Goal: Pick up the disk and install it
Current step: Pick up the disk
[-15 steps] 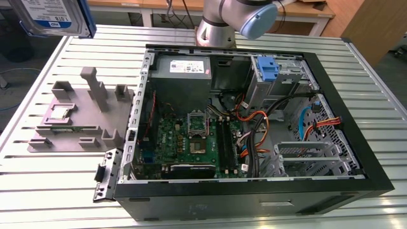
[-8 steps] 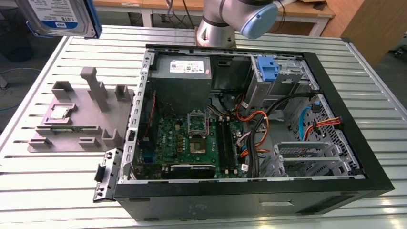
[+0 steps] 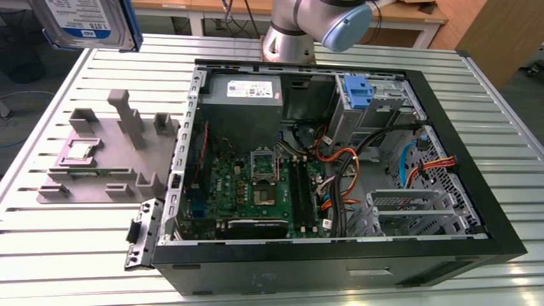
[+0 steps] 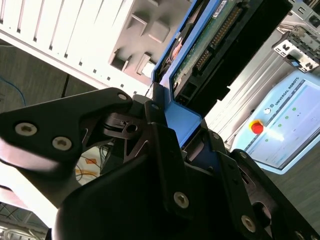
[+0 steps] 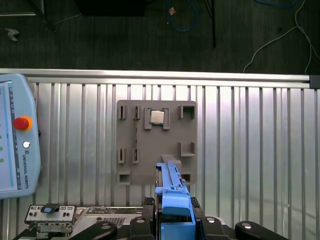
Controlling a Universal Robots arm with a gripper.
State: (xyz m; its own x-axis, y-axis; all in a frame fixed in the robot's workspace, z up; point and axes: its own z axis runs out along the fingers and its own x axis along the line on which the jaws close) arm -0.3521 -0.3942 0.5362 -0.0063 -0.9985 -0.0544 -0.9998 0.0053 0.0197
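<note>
- Pincer is clamped on the disk, jaws closed across one end of its blue rail.
- Tabletop, of slatted metal, carries the open case and, to the exterior view's left of it, a grey fixture.
- Case lies on its side with the lid off, board and cables exposed. A blue caddy stands at its far edge near the arm, and a bare metal bay sits toward the exterior view's right.
- Fixture lies directly below the disk in the first wrist view, the two well apart.
- Disk hangs high in the air at the exterior view's upper left, well apart from the case.
- Its label faces the exterior camera. Its long axis is roughly level, its short side running down from the pincer toward the fixture. The first wrist view shows it edge-on.
- My judgement: pickup is done, the carry to the case is in hand, and install has not begun.
- Installing calls for turning the disk so its rails line up with a bay. Which bay, I cannot tell.
- Chip rests in its fixture seat, untouched.
</note>
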